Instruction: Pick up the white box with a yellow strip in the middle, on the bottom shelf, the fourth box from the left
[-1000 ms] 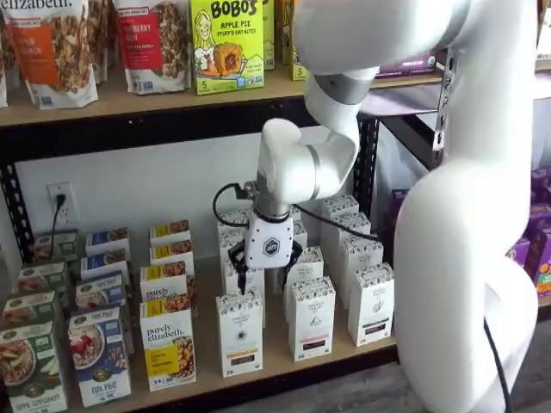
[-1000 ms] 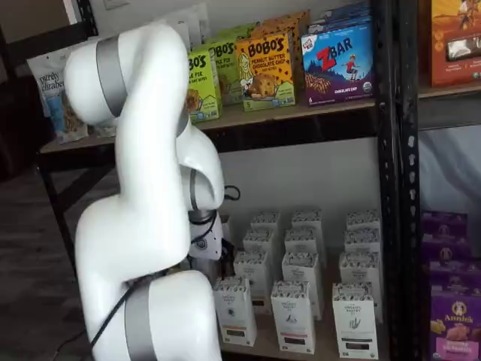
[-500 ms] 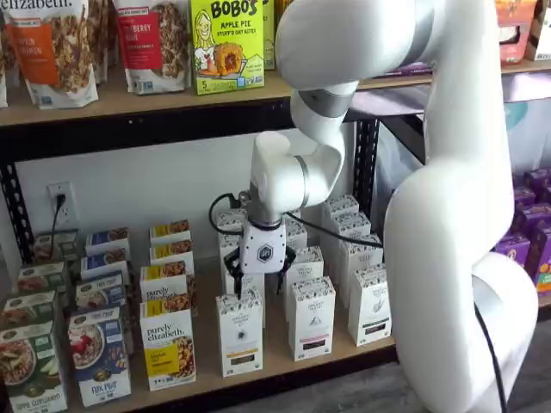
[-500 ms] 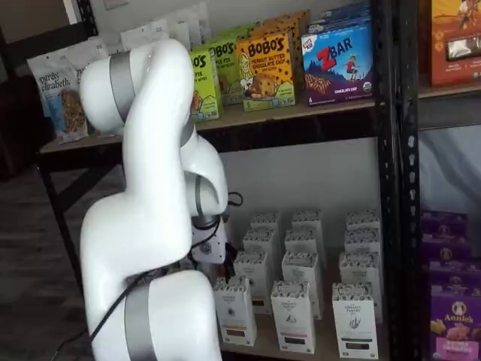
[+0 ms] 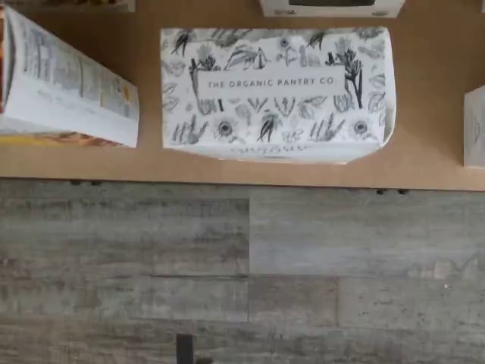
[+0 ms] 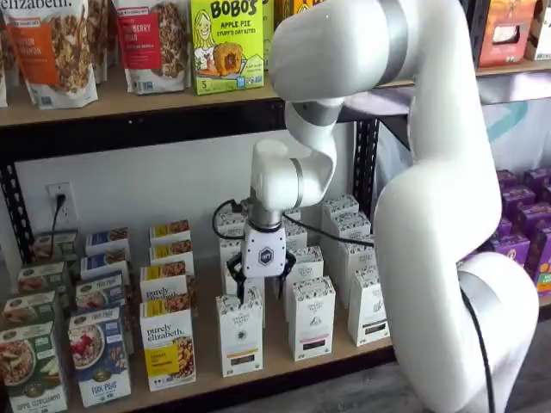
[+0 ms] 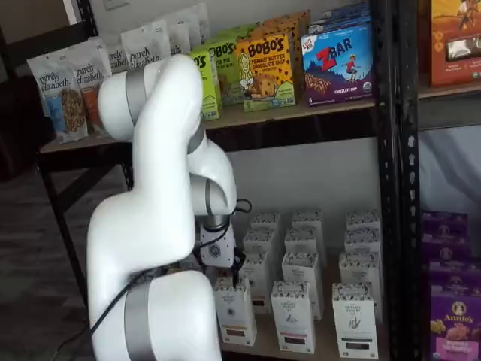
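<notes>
White box (image 6: 239, 331) upright at the front edge of the bottom shelf (image 6: 284, 353), long axis vertical, patterned top (image 5: 276, 91) facing up. Above and in front of it, out over the floor: end effector (image 6: 259, 288), fingers spread, grasping nothing. Move in over the box needed first, then descent, one finger down each side.

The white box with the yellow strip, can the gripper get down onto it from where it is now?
Probably yes, after moving in over it. The gripper hangs open above and in front of the white box at the front of the bottom shelf, with nothing between them; neighbouring cartons stand apart on both sides.
</notes>
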Available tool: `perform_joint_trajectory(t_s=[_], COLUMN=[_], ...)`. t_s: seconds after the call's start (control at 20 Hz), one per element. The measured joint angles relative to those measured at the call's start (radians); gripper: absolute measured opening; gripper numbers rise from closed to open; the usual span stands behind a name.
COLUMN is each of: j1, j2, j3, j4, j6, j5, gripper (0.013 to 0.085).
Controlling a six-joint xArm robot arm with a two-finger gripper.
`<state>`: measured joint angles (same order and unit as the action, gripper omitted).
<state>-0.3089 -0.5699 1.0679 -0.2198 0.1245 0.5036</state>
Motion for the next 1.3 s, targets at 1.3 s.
perform_joint_trajectory(t_s=[1.3], j1=[0.044], j2=[-0.261], j3=[0.344], j4=[0.022], j6=[-0.016], j5=[0.093], gripper=[0.0850])
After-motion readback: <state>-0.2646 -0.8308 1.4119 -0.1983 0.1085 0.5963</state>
